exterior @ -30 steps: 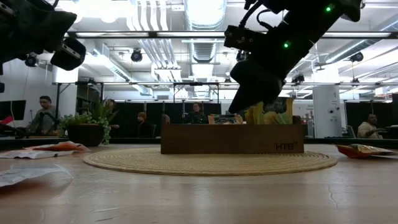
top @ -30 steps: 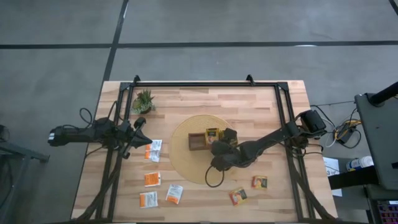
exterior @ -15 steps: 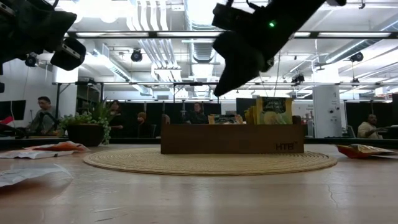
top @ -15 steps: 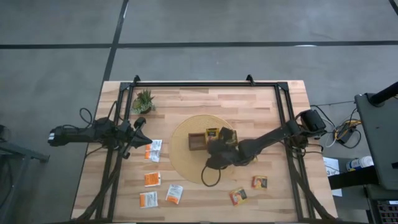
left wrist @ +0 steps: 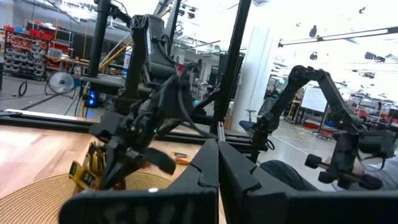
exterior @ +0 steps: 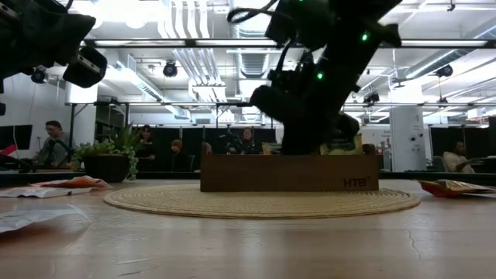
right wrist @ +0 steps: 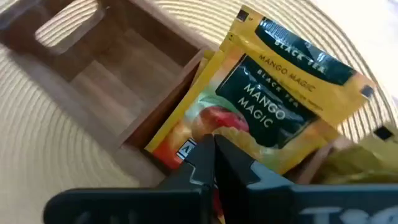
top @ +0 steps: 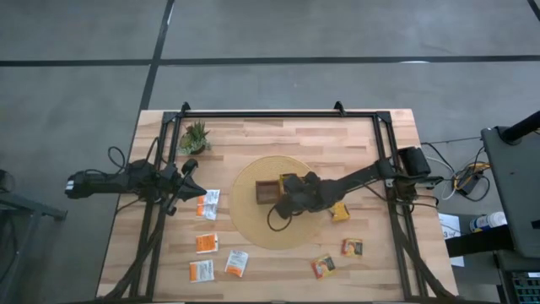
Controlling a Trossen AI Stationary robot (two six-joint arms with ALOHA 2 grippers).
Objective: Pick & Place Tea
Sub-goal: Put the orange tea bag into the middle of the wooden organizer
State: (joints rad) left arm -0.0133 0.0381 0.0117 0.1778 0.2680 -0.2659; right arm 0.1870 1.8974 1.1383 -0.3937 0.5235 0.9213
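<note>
Clenched right hand (right wrist: 214, 152) presses on the tea sachets (right wrist: 273, 118) in the tray (right wrist: 124, 74).

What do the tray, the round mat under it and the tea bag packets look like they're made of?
Tray: looks like dark wood with a matte finish, grain showing. Round mat: probably woven straw or similar fibre, with coiled ridges. Tea bag packets: glossy printed foil or coated paper, by their sheen and crimped edges.

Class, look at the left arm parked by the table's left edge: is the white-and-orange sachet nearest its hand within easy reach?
Probably yes. The left hand, fingers shut, waits high over that sachet's edge; it must open first.
</note>
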